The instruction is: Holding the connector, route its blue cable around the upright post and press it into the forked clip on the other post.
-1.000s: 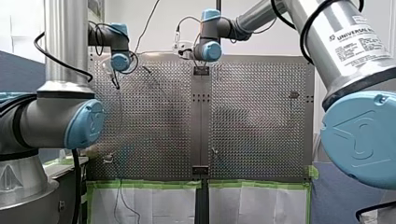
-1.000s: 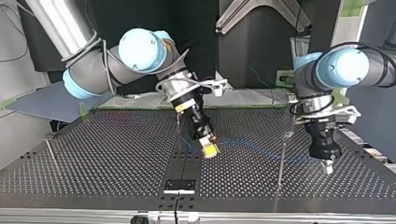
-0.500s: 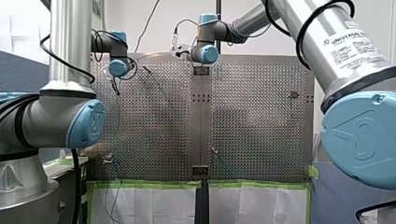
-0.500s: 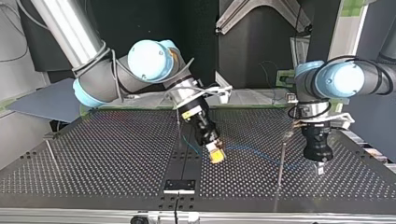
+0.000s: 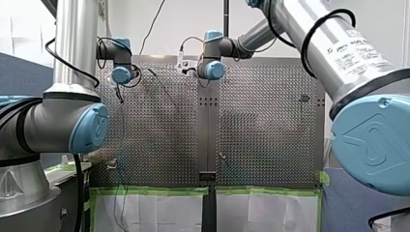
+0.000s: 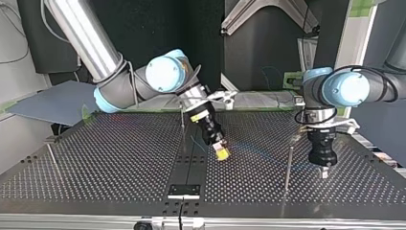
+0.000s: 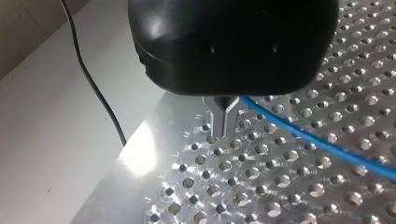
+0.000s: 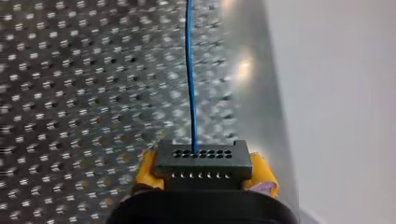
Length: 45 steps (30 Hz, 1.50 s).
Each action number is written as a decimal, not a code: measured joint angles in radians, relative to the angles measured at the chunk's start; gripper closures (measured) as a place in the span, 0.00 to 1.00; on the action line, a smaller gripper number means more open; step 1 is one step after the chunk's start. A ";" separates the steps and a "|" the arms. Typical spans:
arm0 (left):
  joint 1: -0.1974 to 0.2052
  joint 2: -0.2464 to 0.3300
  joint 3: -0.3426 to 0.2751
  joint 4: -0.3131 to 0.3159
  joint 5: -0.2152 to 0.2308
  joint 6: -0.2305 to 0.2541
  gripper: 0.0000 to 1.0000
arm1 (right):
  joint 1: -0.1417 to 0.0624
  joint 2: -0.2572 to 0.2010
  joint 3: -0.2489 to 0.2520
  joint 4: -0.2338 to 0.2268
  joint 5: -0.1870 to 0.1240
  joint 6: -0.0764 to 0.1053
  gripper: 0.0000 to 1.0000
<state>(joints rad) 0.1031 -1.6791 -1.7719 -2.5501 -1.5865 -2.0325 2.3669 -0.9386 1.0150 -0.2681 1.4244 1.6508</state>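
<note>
In the right wrist view my right gripper (image 8: 201,175) is shut on a black connector (image 8: 201,161) between yellow pads. A blue cable (image 8: 190,79) runs straight ahead from it over the perforated plate. In the top view that gripper (image 6: 221,152) hangs tilted just above the table's middle. My left gripper (image 6: 323,171) points down at the top view's right, close beside an upright post (image 6: 287,165) with a small head. In the left wrist view its metal fingers (image 7: 223,116) are shut, and the blue cable (image 7: 317,142) leaves from their side, low over the holes.
A thin post (image 6: 182,122) stands behind my right gripper, and another post (image 6: 51,155) is at the top view's far left. A black block (image 6: 184,190) sits on the centre strip near the front edge. A black wire (image 7: 91,79) lies off the plate beside my left gripper.
My left gripper has moved toward the top view's left, closer to the upright post. My right arm has swung toward the view's right, and its gripper came lower with the connector.
</note>
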 joint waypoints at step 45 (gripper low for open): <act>-0.011 -0.127 0.005 0.050 0.128 -0.067 0.25 | -0.048 0.115 0.128 0.024 0.058 -0.024 1.00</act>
<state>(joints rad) 0.0925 -1.8057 -1.7668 -2.4997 -1.4586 -2.0992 2.3186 -0.8232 1.1425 -0.2438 1.4822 1.6268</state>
